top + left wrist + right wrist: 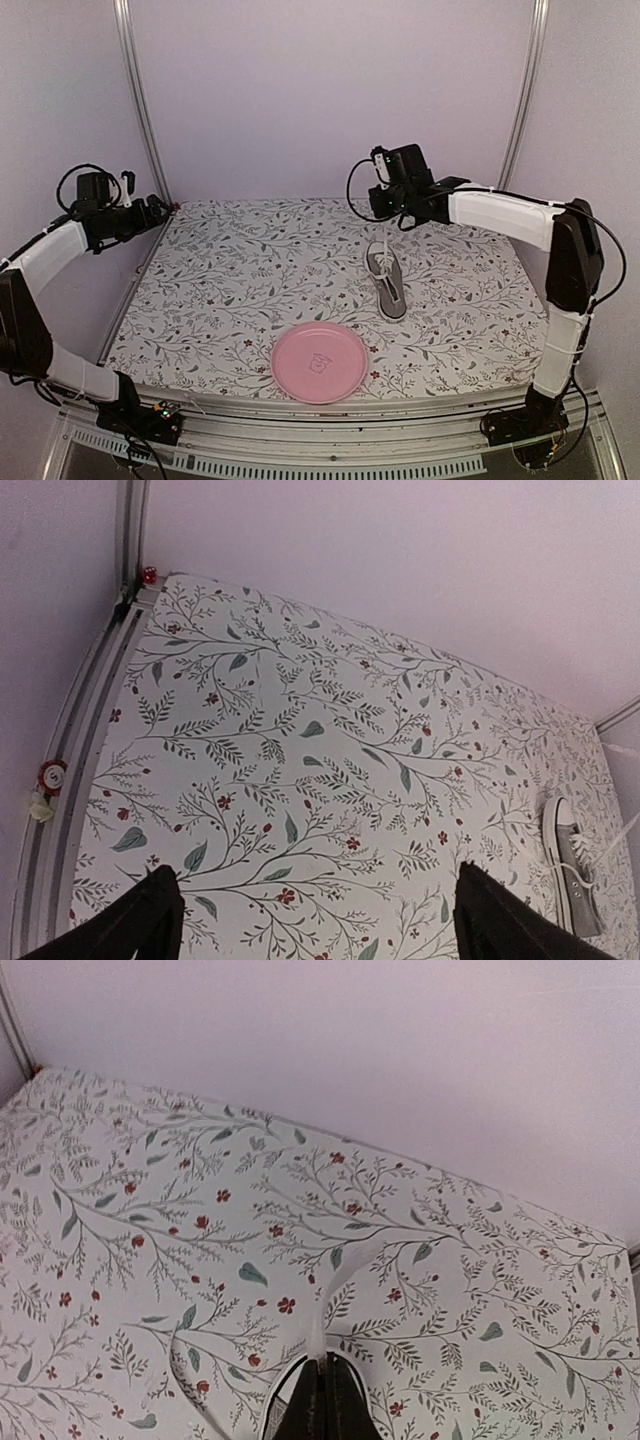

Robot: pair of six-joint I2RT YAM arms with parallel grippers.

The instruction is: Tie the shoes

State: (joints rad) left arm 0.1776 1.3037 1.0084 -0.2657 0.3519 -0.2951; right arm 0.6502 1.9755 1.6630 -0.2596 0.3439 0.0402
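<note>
The small grey sneaker point(386, 283) with white laces lies on the floral table right of centre, its white toe cap toward the back. It also shows at the right edge of the left wrist view point(572, 875). My right gripper point(384, 215) hangs just behind and above the shoe's toe. In the right wrist view it point(322, 1362) is shut on a white lace point(335, 1295), which curves up past the fingertips. The shoe's white rim point(272, 1405) shows beneath the fingers. My left gripper point(163, 210) is open and empty over the table's back-left corner, with its fingers point(150, 920) wide apart.
A pink plate point(320, 362) sits at the table's front edge, in front of the shoe. Metal frame posts point(140, 100) stand at the back corners. A rail point(60, 780) runs along the table's left edge. A plain wall closes the back.
</note>
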